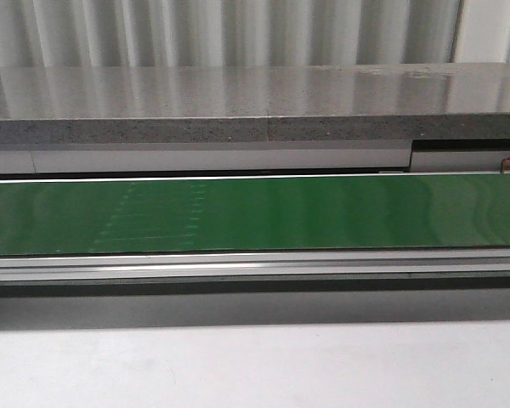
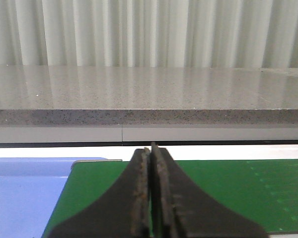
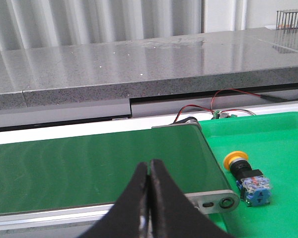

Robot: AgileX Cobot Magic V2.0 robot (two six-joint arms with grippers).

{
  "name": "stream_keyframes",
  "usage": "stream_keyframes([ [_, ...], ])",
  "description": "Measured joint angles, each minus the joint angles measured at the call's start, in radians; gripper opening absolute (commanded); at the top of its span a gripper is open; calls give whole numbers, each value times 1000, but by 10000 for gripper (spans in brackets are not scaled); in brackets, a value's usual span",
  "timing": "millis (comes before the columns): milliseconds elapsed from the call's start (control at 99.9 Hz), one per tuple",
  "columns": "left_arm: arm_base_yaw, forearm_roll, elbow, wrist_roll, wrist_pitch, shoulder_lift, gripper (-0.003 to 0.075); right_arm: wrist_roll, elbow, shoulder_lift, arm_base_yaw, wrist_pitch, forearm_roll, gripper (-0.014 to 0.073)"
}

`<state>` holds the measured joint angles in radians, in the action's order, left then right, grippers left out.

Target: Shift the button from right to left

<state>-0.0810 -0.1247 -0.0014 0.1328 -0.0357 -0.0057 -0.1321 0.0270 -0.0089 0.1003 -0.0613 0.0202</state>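
1. On the bright green tray (image 3: 283, 144), in the right wrist view, lies the button (image 3: 247, 176). It rests on its side. Its round yellow cap points away from the camera, and its blue-grey block is nearer the camera.
2. The button sits just beside the rounded end of the green belt (image 3: 89, 168), but it is not touching it.
3. Red wires (image 3: 223, 96) curl behind the end of the belt, under the edge of the grey stone shelf (image 3: 139, 64).
4. The right end effector (image 3: 149, 171) hangs over the belt. Its two dark fingers are pressed together and hold nothing.
5. The left end effector (image 2: 150, 156) is also squeezed closed with nothing in it. It hangs over the other end of the belt, next to a blue tray (image 2: 25, 193).
6. The front view shows only the long belt, the shelf and the pale table (image 1: 255, 365) in front. No arm and no button show there.
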Motion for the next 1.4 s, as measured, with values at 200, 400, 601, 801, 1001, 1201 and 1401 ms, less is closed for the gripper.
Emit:
stream_keyframes([
  [200,0,0,0,0,0,0,-20,0,0,0,0,0,0,-67],
  [400,0,0,0,0,0,0,-20,0,0,0,0,0,0,-67],
  [601,0,0,0,0,0,0,-20,0,0,0,0,0,0,-67],
  [801,0,0,0,0,0,0,-20,0,0,0,0,44,0,-67],
  [1001,0,0,0,0,0,0,-20,0,-76,0,0,-47,-6,-67],
  [1201,0,0,0,0,0,0,-20,0,-295,141,0,-355,1,-67],
  [1401,0,0,0,0,0,0,-20,0,-513,416,0,-602,5,-67],
])
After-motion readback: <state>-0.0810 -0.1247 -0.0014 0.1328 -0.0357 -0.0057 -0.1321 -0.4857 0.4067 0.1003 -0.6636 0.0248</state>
